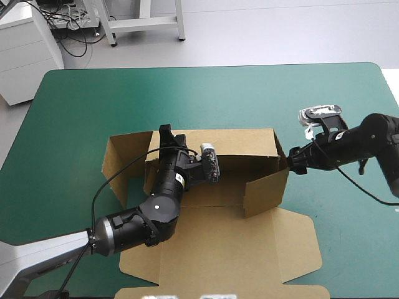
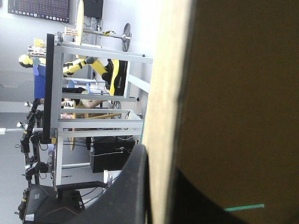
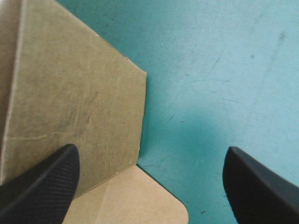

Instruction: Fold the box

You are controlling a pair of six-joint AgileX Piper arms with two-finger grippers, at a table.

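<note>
High cam sits above & behind me, facing fwd & down. The table point(image 1: 93, 106) fills most of the frame, w/ the box point(image 1: 243, 249) at lower centre. L wrist cam rides over my left gripper point(image 2: 161, 158), turned approx. a quarter turn, v. close to a raised box wall, looking level past its edge into the room. R wrist cam, over my right gripper point(image 3: 149, 154), looks down close at the teal-green cover point(image 3: 224, 70) & the box's end wall. High & R views share that end wall; high & L share the raised wall.

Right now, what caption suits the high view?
Mid-fold: left gripper pinches a raised wall of the box; right gripper, open, at its right wall, over the teal-green table.
</note>
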